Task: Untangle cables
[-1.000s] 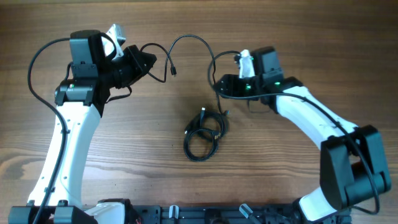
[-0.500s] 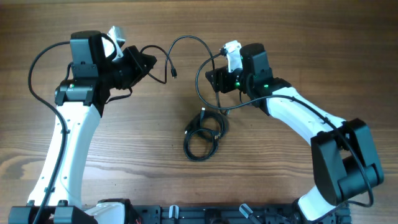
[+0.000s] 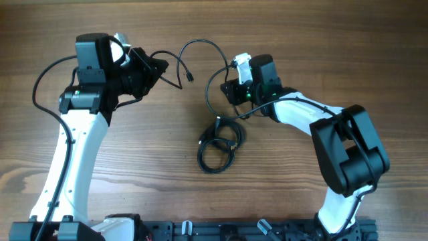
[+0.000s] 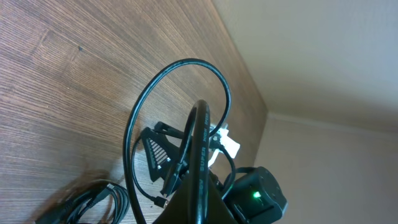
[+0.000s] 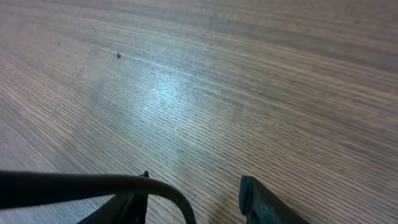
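Note:
A thin black cable lies coiled in a small bundle (image 3: 215,146) at the table's middle. A long strand (image 3: 204,42) arcs from it between the two arms, with a plug end (image 3: 189,77) hanging free. My left gripper (image 3: 159,67) is shut on this strand; in the left wrist view the cable (image 4: 180,63) rises from the jaws (image 4: 199,186) into a loop, and the bundle (image 4: 93,199) shows at the lower left. My right gripper (image 3: 226,90) is just beyond the bundle. Its fingers (image 5: 193,202) are apart, and a cable (image 5: 74,182) crosses over the left finger and bends down between them.
The wooden table (image 3: 321,40) runs in all directions. The right arm's wrist with its green light (image 4: 258,196) shows in the left wrist view. Thicker black wires run along both arms. A black rail (image 3: 221,231) lies at the front edge.
My right gripper has swung left towards the table's middle, and the cable loop beside it has bulged leftward. The left arm and the bundle have stayed put.

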`<state>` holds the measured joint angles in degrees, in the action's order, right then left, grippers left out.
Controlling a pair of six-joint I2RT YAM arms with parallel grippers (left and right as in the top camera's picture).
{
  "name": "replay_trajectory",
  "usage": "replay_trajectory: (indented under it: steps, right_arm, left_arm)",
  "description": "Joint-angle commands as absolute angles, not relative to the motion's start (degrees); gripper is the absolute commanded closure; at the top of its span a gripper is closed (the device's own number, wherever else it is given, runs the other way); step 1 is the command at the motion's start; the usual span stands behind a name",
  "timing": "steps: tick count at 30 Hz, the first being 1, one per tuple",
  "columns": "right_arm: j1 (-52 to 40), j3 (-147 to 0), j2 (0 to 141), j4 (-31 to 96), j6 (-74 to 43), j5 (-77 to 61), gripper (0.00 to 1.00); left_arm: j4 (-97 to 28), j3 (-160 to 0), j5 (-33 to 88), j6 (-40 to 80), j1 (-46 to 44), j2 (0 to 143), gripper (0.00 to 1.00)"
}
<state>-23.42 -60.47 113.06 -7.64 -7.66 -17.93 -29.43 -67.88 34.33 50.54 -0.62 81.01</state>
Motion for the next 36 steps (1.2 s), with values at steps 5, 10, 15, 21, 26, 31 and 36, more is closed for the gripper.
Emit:
replay_trajectory:
  steps: [5,10,15,21,26,31,36]
  right_arm:
    - [-24.2,-61.1,115.3,-11.2,-11.7,-18.7,0.78]
    - [-23.9,-61.1,114.3,-12.6,-17.2,-19.2,0.96]
    - [-18.3,-61.2,99.1,-5.2,-19.7,-18.9,0.95]
    - [-10.8,-61.2,86.5,11.9,-19.2,-14.8,0.95]
    - [-10.7,-61.2,86.8,23.8,-35.6,-3.9,0.96]
    - [-10.6,-61.2,86.7,25.2,-40.5,-1.3,0.96]
    - [-10.6,-61.2,86.7,25.5,-40.5,-4.1,0.96]
  left_arm:
    - [-29.2,-68.6,34.4,51.3,-0.3,80.8,0.96]
    - [-29.2,-68.6,34.4,51.2,-0.3,80.8,0.96]
    - [-31.6,-68.6,22.3,47.8,-0.2,80.8,0.96]
    - [-35.8,-68.6,16.0,46.7,-0.1,80.8,0.96]
    - [-40.2,-68.6,14.9,46.7,-0.1,80.8,0.96]
    - [-45.6,-68.6,1.1,46.9,-0.1,80.8,0.96]
    - [-45.7,-68.6,-3.4,46.9,-0.1,80.8,0.96]
